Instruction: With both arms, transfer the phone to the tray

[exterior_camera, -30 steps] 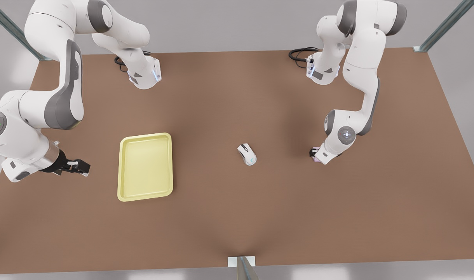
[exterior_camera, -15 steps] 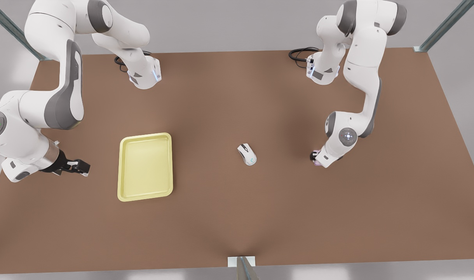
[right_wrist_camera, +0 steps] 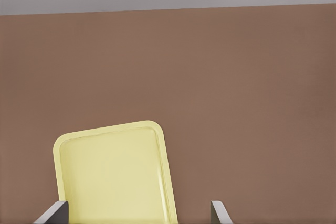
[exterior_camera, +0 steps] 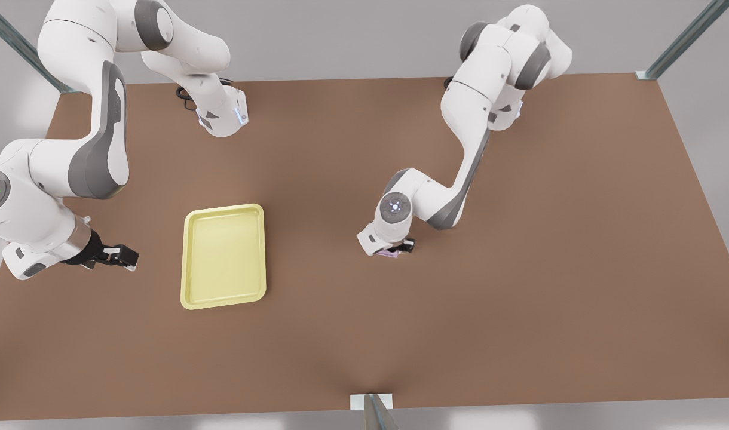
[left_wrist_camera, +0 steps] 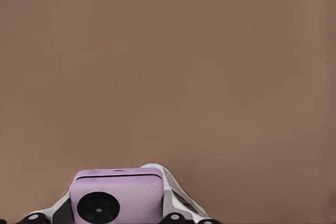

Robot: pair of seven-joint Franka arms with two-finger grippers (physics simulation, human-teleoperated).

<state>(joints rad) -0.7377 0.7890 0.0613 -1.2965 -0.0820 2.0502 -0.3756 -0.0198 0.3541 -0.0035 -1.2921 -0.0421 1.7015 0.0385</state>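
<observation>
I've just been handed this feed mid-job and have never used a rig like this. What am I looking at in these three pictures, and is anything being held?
These are two white jointed robot arms at a brown table, rendered in a simulator. The wide picture comes from a camera off the arms, looking down on the scene. Each of the other two comes from a camera on one arm's wrist.

The left gripper, near the table's middle, is shut on the small pale pink phone with dark round circles. Its wrist view shows the phone up close.

The right gripper waits open at the front view's left. It sits beside the shallow pale yellow rectangular tray, which its wrist camera faces. Nothing lies in the tray yet.
</observation>
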